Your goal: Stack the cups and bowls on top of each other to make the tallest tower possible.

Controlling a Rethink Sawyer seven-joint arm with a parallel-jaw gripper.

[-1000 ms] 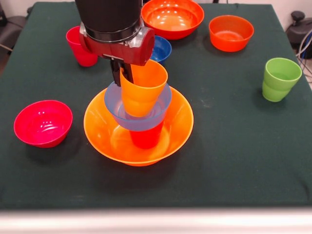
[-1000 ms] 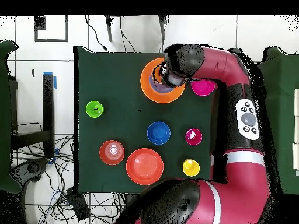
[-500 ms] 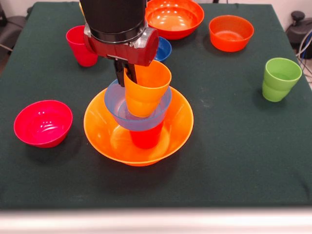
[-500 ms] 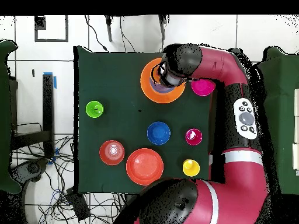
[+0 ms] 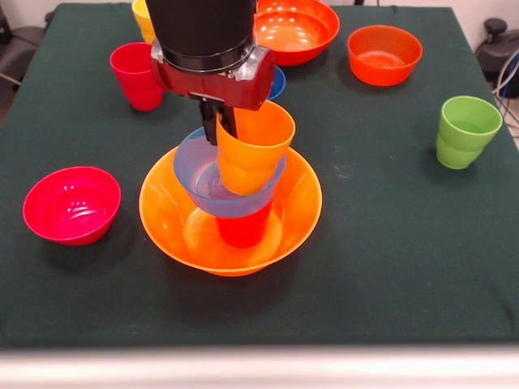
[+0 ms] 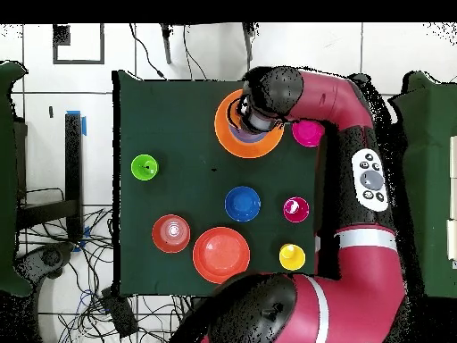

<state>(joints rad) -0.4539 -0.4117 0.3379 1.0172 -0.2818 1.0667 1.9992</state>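
Note:
The tower stands on a wide orange bowl (image 5: 166, 223) (image 6: 225, 134). Inside it is a red-orange cup (image 5: 242, 231) with a light blue bowl (image 5: 190, 172) on top. My gripper (image 5: 220, 128) is shut on the near-left rim of an orange cup (image 5: 253, 158). That cup leans, with its base down inside the light blue bowl. In the overhead view the arm (image 6: 277, 89) only partly hides the gripper and the orange cup.
Loose on the green cloth: magenta bowl (image 5: 71, 204) (image 6: 310, 133), crimson cup (image 5: 136, 75) (image 6: 295, 209), yellow cup (image 5: 143, 18) (image 6: 291, 256), dark blue bowl (image 5: 276, 81) (image 6: 242, 204), large red-orange bowl (image 5: 296, 28) (image 6: 220, 255), smaller orange-red bowl (image 5: 383, 54) (image 6: 170, 233), green cup (image 5: 465, 131) (image 6: 144, 166).
In the front view the gripper and the orange cup have shifted a little to the right. The rest of the tower has not moved.

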